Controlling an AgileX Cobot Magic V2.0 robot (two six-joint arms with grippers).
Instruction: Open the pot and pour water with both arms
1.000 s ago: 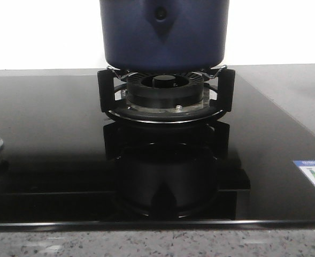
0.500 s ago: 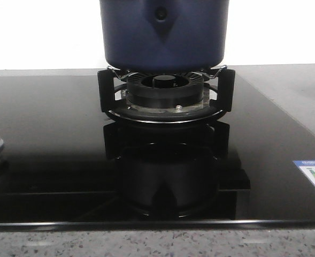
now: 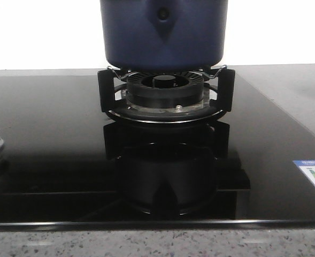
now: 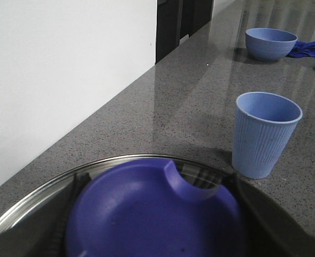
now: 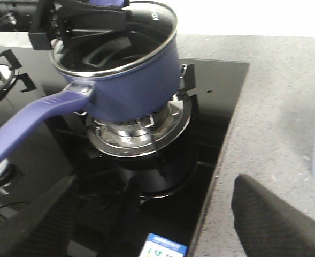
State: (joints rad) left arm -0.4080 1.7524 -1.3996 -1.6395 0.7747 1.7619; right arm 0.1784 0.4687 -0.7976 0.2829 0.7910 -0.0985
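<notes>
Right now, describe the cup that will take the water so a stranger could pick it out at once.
Start at the grey speckled counter that runs along the white wall. The cup stands upright on it, nearer the glass lid's rim than the blue bowl. It is tall, pale blue and smooth on its sides, while the bowl is low and wide.
</notes>
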